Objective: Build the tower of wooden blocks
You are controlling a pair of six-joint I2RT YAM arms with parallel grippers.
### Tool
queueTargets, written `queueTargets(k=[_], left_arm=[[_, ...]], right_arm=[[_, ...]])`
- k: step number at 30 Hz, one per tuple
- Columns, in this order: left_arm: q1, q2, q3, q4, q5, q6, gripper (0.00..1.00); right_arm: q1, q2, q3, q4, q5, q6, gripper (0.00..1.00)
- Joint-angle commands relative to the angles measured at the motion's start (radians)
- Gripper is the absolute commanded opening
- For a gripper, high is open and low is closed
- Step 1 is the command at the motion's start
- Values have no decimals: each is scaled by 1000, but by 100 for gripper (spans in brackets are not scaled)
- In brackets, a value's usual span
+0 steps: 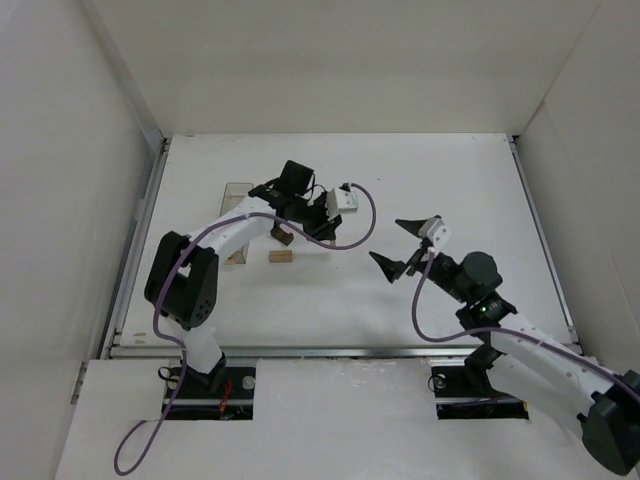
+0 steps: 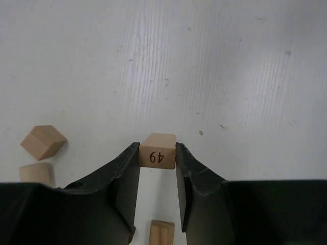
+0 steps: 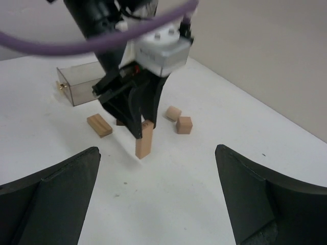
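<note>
The left gripper (image 2: 157, 153) pinches a pale tan wooden post (image 3: 143, 142) by its upper end, the two black fingers (image 2: 125, 176) pressed against opposite sides. The left wrist view shows the number 49 printed on the end face between them. The post hangs upright, its lower end a few centimetres above the white table (image 1: 400, 170).

No tower stands: the other pieces lie scattered around the held post. A flat pale tan wooden block (image 3: 99, 125) lies on the table just to the left of the post in the right wrist view. A small tan wooden cube (image 3: 184, 125) and a rounded pale wooden piece (image 3: 173, 113) sit close together on the other side, apart from the post. A clear rectangular plastic box (image 3: 82, 84) stands to the left of the blocks, near the table's left edge.

The right gripper (image 1: 392, 242) hovers over bare table well to the right of the blocks, its fingers (image 3: 265, 196) spread wide and holding nothing, pointed toward the left gripper and the post.
</note>
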Motion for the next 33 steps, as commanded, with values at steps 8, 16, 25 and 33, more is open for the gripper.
queueTargets(k=[8,16,25,33], left_arm=[[-26,74,-2,72,-31,43,0],[-26,97,-47,82,36,115,0],[-26,129,-32,40,45,173,0],[-26,129,-32,20,54,163,10]], right_arm=[[10,-296,-91,-160,191,22,100],[10,-344,-101,-205,211,22,100],[10,-344,-101,-205,211,22,100],[10,-344,-81,-223,229,13,100]])
